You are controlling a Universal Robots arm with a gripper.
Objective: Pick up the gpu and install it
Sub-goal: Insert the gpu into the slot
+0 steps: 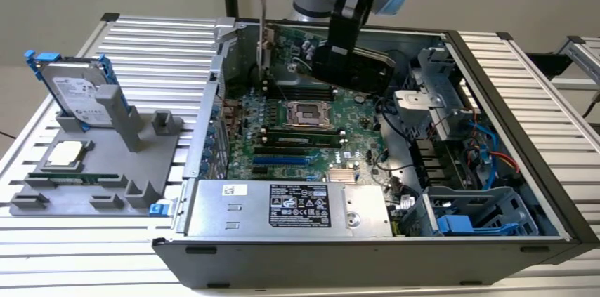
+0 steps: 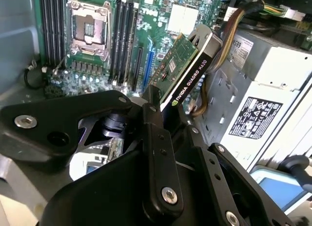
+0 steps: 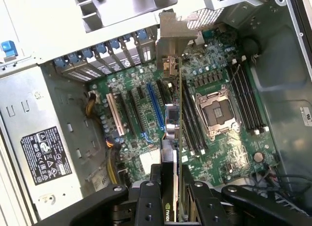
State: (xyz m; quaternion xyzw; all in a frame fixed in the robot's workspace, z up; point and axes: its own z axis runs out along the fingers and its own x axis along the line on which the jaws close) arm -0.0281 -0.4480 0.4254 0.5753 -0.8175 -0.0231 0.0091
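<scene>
My gripper is shut on the gpu and holds it in the air over the motherboard inside the open computer case. Its silver end bracket stands up near the case's far wall. In the second wrist view, the gpu shows as a green card with a black cooler, tilted, clamped between the black fingers. Edge-on in the first wrist view, the gpu hangs with its bracket by the rear slot openings, above the blue expansion slot. The card is not seated in any slot.
A grey fixture at the exterior view's left holds a silver hard drive, a processor and a memory stick. Inside the case are the power supply, the empty processor socket, cables and a blue-tabbed drive cage.
</scene>
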